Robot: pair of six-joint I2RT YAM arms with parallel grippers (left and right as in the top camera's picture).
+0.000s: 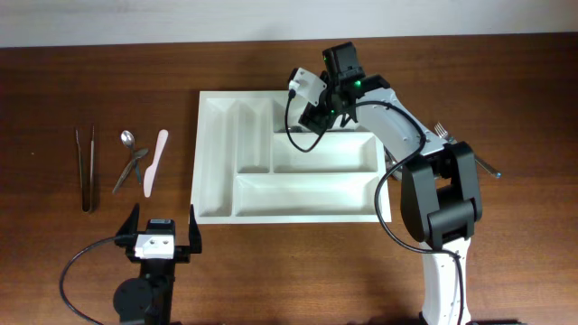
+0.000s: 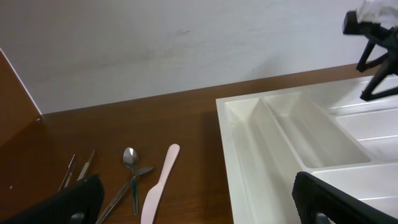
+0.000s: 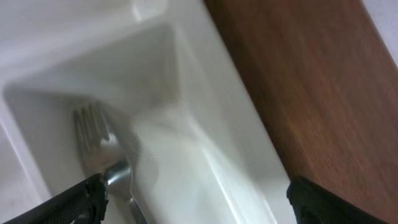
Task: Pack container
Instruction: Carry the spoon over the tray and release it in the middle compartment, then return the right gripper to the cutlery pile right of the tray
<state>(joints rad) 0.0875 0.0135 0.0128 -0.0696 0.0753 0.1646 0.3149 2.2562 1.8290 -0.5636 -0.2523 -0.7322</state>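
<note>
The container (image 1: pixel 307 194) sits flat on the table (image 1: pixel 72 262), about mid-table and a little toward my right arm. It is a white cutlery tray, and its long axis runs left to right, parallel to the table's far edge. The two narrow compartments sit at its left end and run crosswise. The three long compartments lie along the axis.

I judge it to be stiff moulded plastic, light for its bulk. The walls look smooth and glossy, so they may be slippery. If I had to move it, I would pinch the thin outer rim or a divider wall, since the floors offer nothing to grip. A nudge from above could make it skate on the wood, so I would avoid pushing sideways on its walls.

My right claw (image 1: pixel 318 113) hangs over the far side of the tray with its fingers spread wide and holding nothing. A fork (image 3: pixel 102 158) lies loose below it, in what looks like the long compartment along the far wall.

My left claw (image 1: pixel 162 221) is also wide and empty, well above the table just beside the tray's near-left corner.
</note>
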